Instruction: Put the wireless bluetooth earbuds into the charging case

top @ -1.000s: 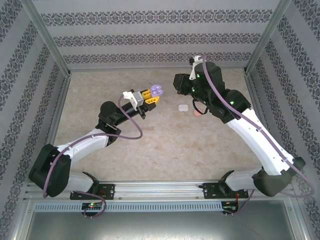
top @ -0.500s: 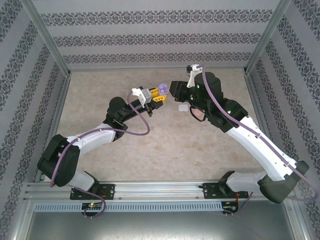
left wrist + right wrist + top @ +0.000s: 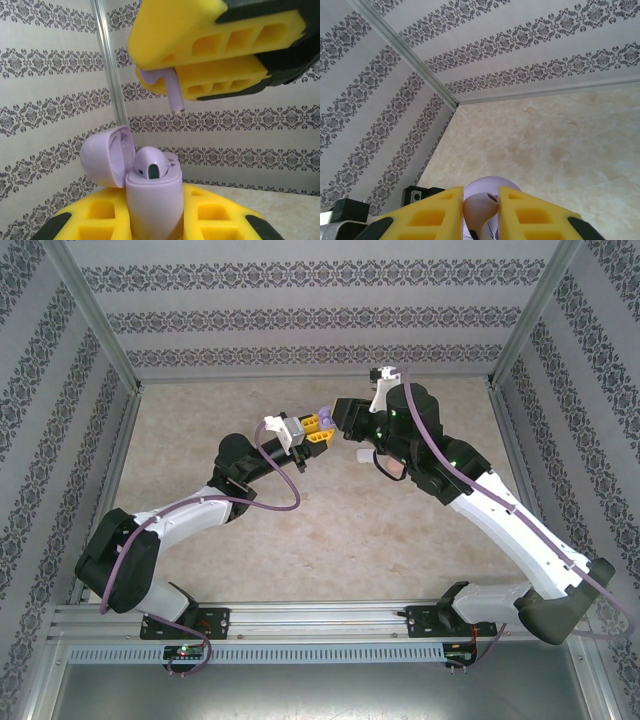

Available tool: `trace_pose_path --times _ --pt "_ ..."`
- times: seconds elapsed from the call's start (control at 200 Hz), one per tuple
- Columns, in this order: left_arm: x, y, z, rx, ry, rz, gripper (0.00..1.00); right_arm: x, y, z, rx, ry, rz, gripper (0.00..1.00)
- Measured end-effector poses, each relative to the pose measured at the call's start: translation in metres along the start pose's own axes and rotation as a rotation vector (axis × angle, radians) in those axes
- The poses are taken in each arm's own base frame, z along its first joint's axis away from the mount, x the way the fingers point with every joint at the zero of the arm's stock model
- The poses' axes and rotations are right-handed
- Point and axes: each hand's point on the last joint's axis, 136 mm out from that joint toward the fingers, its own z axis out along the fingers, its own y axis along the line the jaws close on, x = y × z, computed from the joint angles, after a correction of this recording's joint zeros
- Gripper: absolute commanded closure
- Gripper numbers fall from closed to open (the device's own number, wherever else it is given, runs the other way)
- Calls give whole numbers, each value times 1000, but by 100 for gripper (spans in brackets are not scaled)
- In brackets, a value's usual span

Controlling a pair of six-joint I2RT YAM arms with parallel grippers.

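Above mid-table, what has changed?
— Right gripper (image 3: 215, 50), clamped on a purplish earbud (image 3: 170, 87), has closed in over the open charging case (image 3: 152, 195) gripped by the left gripper (image 3: 320, 426). Stem hangs above the case, apart; a second earbud (image 3: 150, 164) already seated; insertion likely next

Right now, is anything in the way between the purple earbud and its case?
Nothing visible. The held purple earbud hangs above the open purple charging case, with bare air between. Its lid is tipped aside; another earbud already sits in one slot.
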Motion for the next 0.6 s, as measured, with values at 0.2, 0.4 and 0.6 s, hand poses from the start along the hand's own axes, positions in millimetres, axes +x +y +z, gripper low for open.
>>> trace_pose_path --times 0.2,0.4,0.6 --pt "0 0 0 0 0 0 100 8 -5 7 11 15 10 77" --pt "0 0 0 0 0 0 100 14 -9 12 22 30 12 77" --pt "0 0 0 0 0 -1 100 14 -9 14 19 27 12 77"
